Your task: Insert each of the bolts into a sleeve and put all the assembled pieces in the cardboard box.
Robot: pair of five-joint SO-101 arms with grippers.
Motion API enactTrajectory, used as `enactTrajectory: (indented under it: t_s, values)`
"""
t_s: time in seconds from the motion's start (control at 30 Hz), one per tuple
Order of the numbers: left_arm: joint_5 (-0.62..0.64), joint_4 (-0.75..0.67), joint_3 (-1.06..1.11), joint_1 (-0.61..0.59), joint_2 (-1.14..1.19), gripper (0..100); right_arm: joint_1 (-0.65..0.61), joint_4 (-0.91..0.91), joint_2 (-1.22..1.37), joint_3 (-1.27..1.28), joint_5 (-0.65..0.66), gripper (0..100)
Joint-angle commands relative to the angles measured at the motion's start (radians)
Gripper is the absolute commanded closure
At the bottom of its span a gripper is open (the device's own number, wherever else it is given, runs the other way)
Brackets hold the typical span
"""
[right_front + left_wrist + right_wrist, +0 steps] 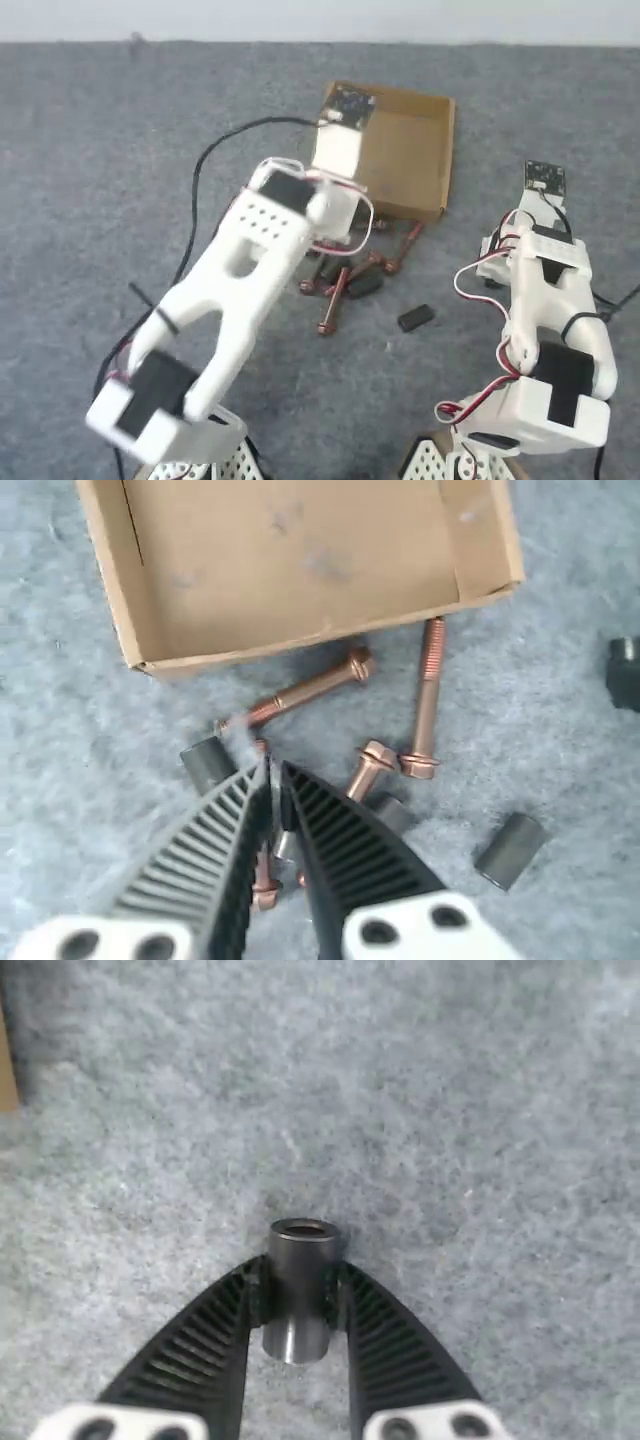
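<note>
My left gripper hangs over a pile of copper bolts just in front of the cardboard box. Its fingers are shut. Loose bolts lie beyond it: one along the box wall, one pointing at the box, and a short one. Dark sleeves lie among them. My right gripper is shut on a dark sleeve, held upright with its open end up above bare carpet. The box holds no pieces.
Grey carpet covers the table. A single sleeve lies between the two arms. The left arm stretches across the bolt pile. The right arm stands to the right of the box.
</note>
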Motion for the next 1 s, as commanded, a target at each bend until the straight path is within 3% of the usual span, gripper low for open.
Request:
enactTrajectory:
  t_s: [0.0,0.1,0.27,0.67,0.97]
  values:
    - [-0.026,-0.149,0.114,0.038,-0.127,99,0.016,-0.021,-0.047,-0.041,-0.008,99.2]
    - [-0.063,-0.245,0.176,0.089,-0.126,96,0.016,-0.021,-0.047,-0.041,-0.009,99.2]
    - [-0.080,-0.334,0.166,0.120,-0.037,83,0.016,-0.021,-0.047,-0.041,-0.011,99.2]
    - [-0.183,-0.350,-0.091,0.255,0.382,89,0.007,-0.033,-0.045,-0.041,-0.009,99.2]
    - [-0.178,-0.272,-0.222,0.221,0.486,89,0.007,-0.035,-0.045,-0.041,-0.006,99.2]
